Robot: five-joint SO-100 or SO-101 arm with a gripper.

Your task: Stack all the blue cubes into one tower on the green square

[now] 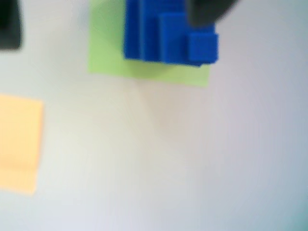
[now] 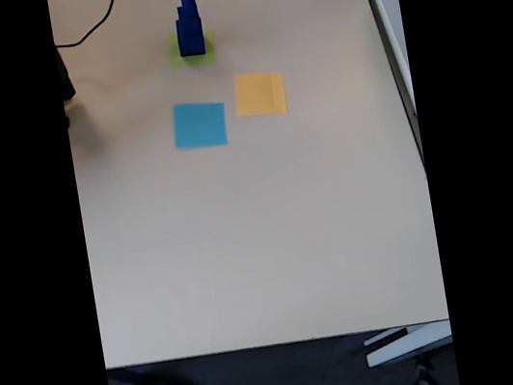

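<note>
Blurring in the wrist view softens every edge; the gripper [image 1: 208, 10] is cut off at the top edge, but its fingers can be seen to stand apart. Four blue cubes form one stepped tower [image 2: 188, 27] on the green square [image 2: 205, 52], far on the table [image 2: 264, 240]. Nearer lie one light-blue square [image 2: 199, 124] and, to its right, one orange square [image 2: 259, 93].
</note>
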